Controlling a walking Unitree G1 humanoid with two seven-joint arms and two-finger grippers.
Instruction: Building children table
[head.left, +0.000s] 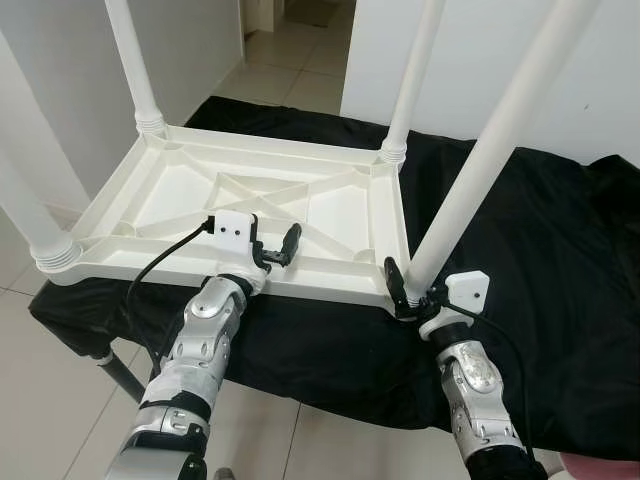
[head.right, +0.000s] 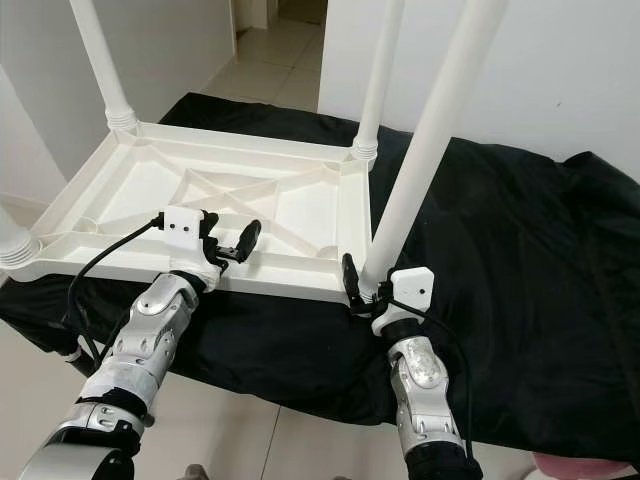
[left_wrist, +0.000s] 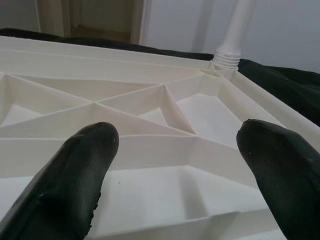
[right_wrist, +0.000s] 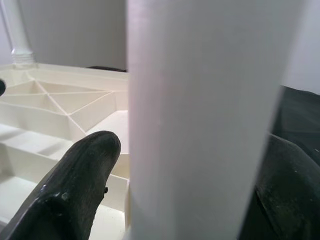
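Heads up: your right claw (head.left: 418, 292) is open around the fourth leg (head.left: 490, 150) at the lower right corner of the upside-down tabletop (head.left: 250, 205), which lies mid-frame on the black-draped desk (head.left: 560, 260); that leg leans, so I'd guess it cross-threads or pops out; left claw (head.left: 277, 248) hovers open over the near rim, bracing nothing, so the top may slide.

Head stereo pair: high, facing forward and down on the upturned table top (head.left: 250, 200); both eyes share it.
Left wrist: low, close over the ribbed underside.
Right wrist: hard against the near leg (right_wrist: 200, 120).
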